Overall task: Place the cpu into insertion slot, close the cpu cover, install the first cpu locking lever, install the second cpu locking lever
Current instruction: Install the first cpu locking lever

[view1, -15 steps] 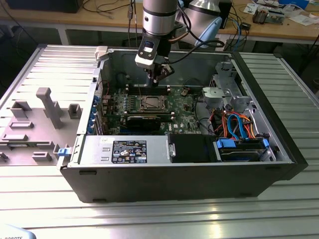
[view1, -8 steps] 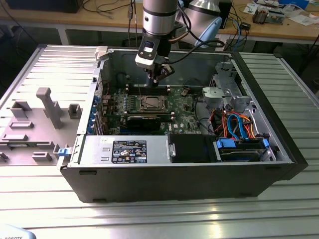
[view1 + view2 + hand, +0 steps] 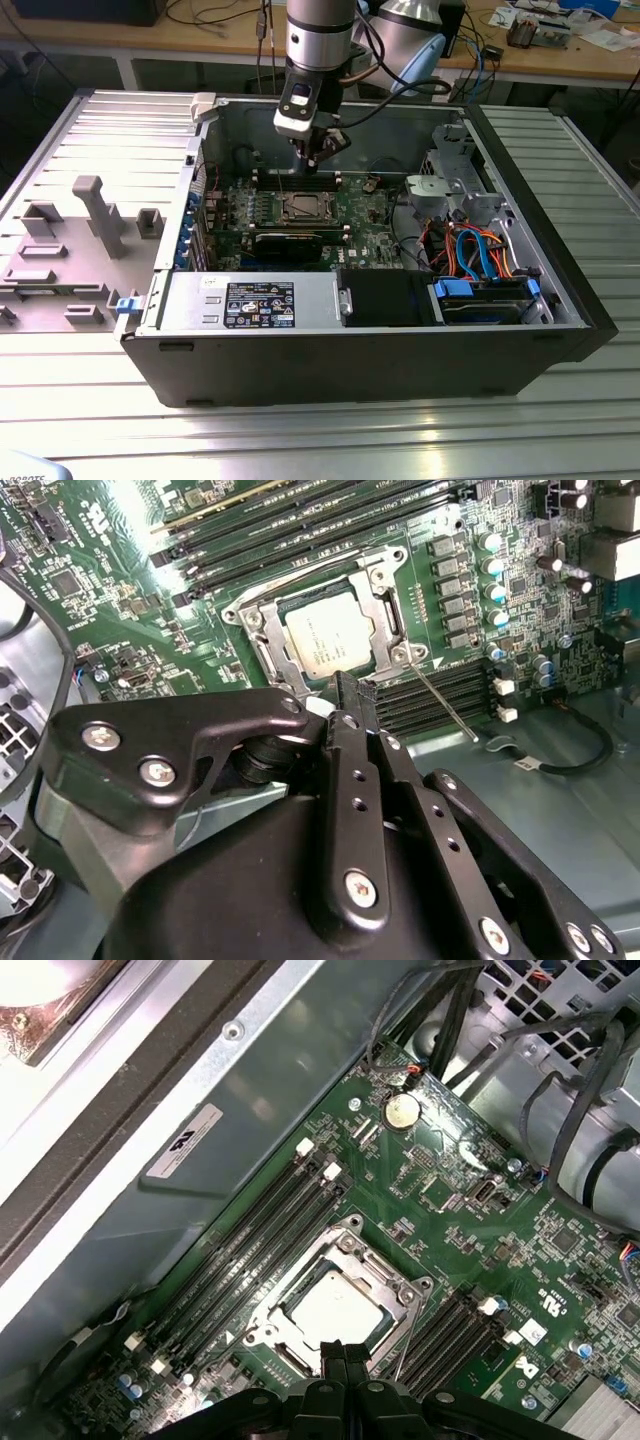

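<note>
An open computer case (image 3: 350,365) lies on a ribbed metal table (image 3: 300,440), with the green motherboard (image 3: 370,215) flat on its floor. The insertion slot (image 3: 303,208) sits near the middle of the board, between two banks of long memory slots (image 3: 320,520), with a black graphics card (image 3: 290,243) along the board edge nearer the case's front wall. The cpu (image 3: 325,640) already lies in the slot, its pale metal top facing up and level. The cpu cover (image 3: 372,605) is folded down flat over it, so the chip shows through the frame's square cut-out. A thin metal locking lever (image 3: 443,702) runs out from one corner of the socket and slants away across the neighbouring memory slots rather than lying along the frame. Whether it is latched cannot be told. The arm comes down into the case from above its back wall, and the gripper (image 3: 318,155) hangs over the board just behind the socket. In both wrist views its black fingers (image 3: 347,690) are pressed together with nothing between them, and the tips sit just beside the socket's edge, close to the corner where the lever starts. Contact with the frame or lever cannot be made out. Toward the corner of the case at the exterior view's right, blue and orange cables (image 3: 478,250) loop over a drive cage.
</note>
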{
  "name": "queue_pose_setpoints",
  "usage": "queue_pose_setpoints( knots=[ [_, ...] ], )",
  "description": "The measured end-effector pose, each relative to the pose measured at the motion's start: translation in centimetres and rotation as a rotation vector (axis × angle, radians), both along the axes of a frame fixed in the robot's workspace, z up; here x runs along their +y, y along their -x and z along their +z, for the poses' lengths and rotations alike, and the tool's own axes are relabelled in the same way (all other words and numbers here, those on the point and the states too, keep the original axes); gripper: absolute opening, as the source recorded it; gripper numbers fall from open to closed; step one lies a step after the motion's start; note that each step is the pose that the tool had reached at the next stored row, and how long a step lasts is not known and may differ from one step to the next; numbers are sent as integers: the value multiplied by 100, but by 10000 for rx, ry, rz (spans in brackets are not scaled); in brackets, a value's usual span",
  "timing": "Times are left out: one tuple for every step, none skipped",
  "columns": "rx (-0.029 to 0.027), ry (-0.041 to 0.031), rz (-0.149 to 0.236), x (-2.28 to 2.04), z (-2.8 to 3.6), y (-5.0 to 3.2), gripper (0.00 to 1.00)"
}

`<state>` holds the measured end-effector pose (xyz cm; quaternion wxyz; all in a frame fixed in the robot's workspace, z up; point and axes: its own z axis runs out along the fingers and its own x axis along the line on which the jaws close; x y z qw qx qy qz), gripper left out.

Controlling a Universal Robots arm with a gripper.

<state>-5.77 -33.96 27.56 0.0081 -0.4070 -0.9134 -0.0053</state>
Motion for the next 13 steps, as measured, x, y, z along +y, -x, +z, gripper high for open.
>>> queue_pose_setpoints(
  knots=[
    [0, 0, 36, 0, 0, 0, 11],
    [0, 0, 66, 0, 0, 0, 11],
    [0, 0, 106, 0, 0, 0, 11],
    [0, 0, 144, 0, 0, 0, 11],
    [0, 0, 219, 0, 0, 0, 11],
    [0, 0, 258, 0, 0, 0, 11],
    [0, 0, 360, 0, 0, 0, 11],
    [0, 1, 442, 0, 0, 1, 11],
    [1, 1, 493, 0, 0, 3, 11],
    [1, 1, 536, 0, 0, 5, 11],
    [0, 0, 604, 0, 0, 8, 11],
    [-1, -1, 633, 0, -1, 11, 11],
    [0, -2, 662, 1, -1, 14, 11]
  ],
)
